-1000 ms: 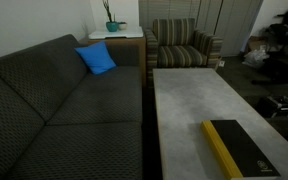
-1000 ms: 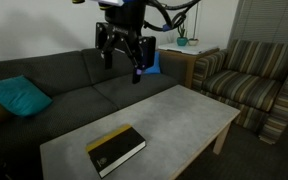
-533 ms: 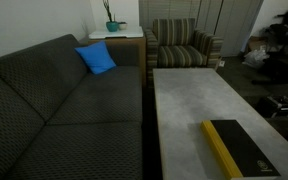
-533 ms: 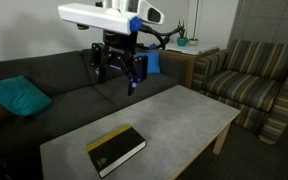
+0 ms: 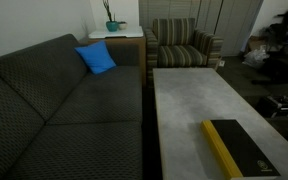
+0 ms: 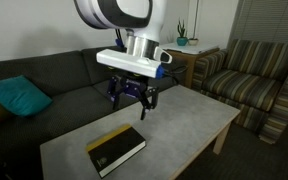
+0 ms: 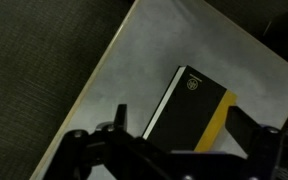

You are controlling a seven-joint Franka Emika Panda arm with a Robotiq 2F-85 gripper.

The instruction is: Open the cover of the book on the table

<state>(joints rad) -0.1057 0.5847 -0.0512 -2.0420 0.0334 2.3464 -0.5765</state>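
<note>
One book (image 6: 116, 150) lies closed at the lower centre of an exterior view, its black cover (image 7: 181, 108) facing up, on the grey table (image 6: 189, 115). My gripper (image 6: 134, 104) hangs above the table, clear of the book, fingers spread wide, gripping nothing.

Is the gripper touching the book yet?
Apart. In an exterior view the gripper hangs open above the table, with a plain gap down to the closed book.

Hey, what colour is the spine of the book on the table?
Yellow. The spine edges the black book, clearest in the wrist view.
</note>
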